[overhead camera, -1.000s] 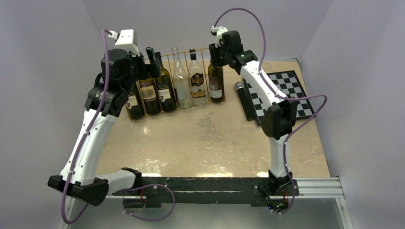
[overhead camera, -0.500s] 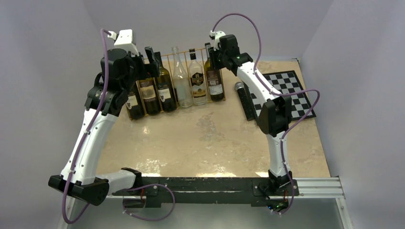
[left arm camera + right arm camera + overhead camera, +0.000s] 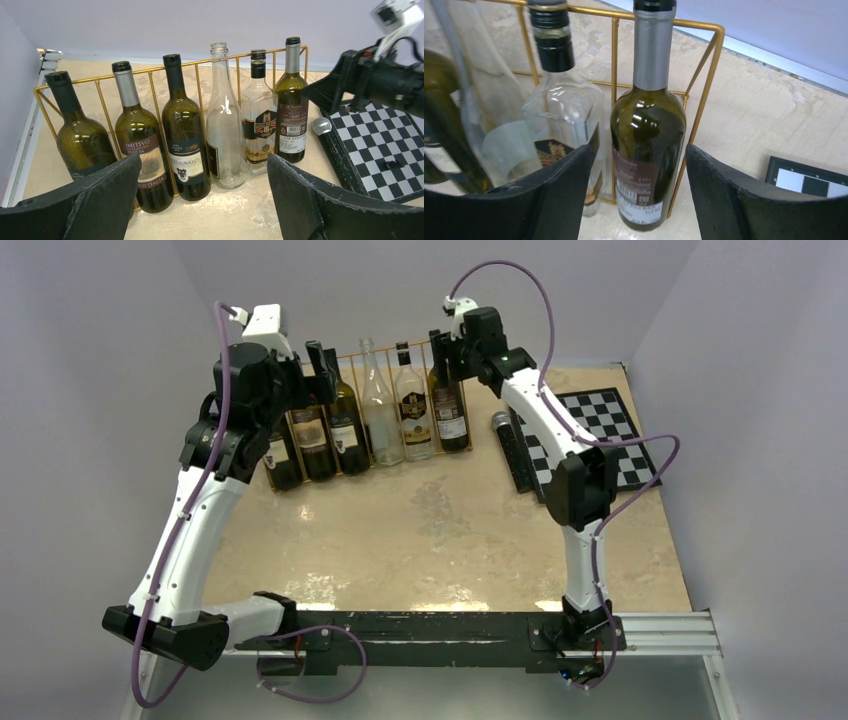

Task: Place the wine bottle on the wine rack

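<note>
Over the last second the wine bottle (image 3: 649,130) had shifted slightly left in the right-end slot of the wine rack (image 3: 150,74), where it stood upright on the table beside a squarish clear bottle (image 3: 259,125). The right gripper (image 3: 640,147) sat around its shoulder with fingers spread, a gap showing on each side, so the bottle was released. The gold wire rack held six bottles in a row: three dark green ones (image 3: 185,140) at the left, a tall clear empty one (image 3: 225,130), the squarish one and the task bottle. The left gripper (image 3: 205,160) hovered in front of the rack, fingers wide apart and holding nothing. From above, the left arm hid part of the leftmost bottles. A dark object with a silver mesh head (image 3: 321,126) lay along the chessboard (image 3: 600,435) edge; what it was could not be told. The table (image 3: 430,530) was beige and marbled, enclosed by pale lilac walls.
</note>
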`<state>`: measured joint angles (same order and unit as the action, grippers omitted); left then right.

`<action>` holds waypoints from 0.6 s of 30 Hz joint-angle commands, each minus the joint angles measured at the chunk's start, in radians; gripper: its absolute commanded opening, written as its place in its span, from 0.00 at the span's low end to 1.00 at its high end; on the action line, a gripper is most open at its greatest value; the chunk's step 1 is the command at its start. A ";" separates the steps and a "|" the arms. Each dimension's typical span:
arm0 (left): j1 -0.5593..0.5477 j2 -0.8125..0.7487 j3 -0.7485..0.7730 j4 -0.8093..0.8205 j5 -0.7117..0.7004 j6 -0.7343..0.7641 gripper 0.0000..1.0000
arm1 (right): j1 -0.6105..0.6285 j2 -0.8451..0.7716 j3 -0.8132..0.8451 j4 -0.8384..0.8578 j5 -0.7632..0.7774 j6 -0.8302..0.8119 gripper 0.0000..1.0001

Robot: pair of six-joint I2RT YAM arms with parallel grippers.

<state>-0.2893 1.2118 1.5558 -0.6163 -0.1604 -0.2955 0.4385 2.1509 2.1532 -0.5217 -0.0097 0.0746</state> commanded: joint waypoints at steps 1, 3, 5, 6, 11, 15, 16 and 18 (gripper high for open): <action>0.007 -0.004 0.004 0.003 0.036 0.003 0.99 | 0.001 -0.207 -0.032 0.028 0.001 0.026 0.74; 0.007 -0.005 0.005 -0.013 0.041 -0.003 0.99 | 0.002 -0.263 -0.070 0.005 0.015 0.032 0.75; 0.007 -0.007 0.005 -0.032 0.041 -0.005 0.99 | 0.002 -0.319 -0.112 -0.026 0.050 0.045 0.76; 0.007 -0.009 0.004 -0.045 0.039 -0.006 0.99 | 0.001 -0.359 -0.138 -0.038 0.071 0.053 0.77; 0.007 -0.055 -0.034 -0.113 -0.004 -0.020 0.99 | -0.001 -0.528 -0.283 -0.105 0.182 0.086 0.78; 0.007 -0.126 -0.109 -0.150 -0.018 -0.019 0.99 | 0.000 -0.686 -0.422 -0.168 0.267 0.084 0.80; 0.007 -0.145 -0.137 -0.155 -0.018 -0.022 0.99 | 0.001 -0.726 -0.453 -0.180 0.290 0.085 0.80; 0.007 -0.186 -0.172 -0.161 -0.014 -0.035 0.99 | 0.000 -0.807 -0.502 -0.208 0.330 0.101 0.81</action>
<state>-0.2882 1.1042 1.4353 -0.7464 -0.1612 -0.3004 0.4385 1.4731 1.7340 -0.6426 0.1951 0.1425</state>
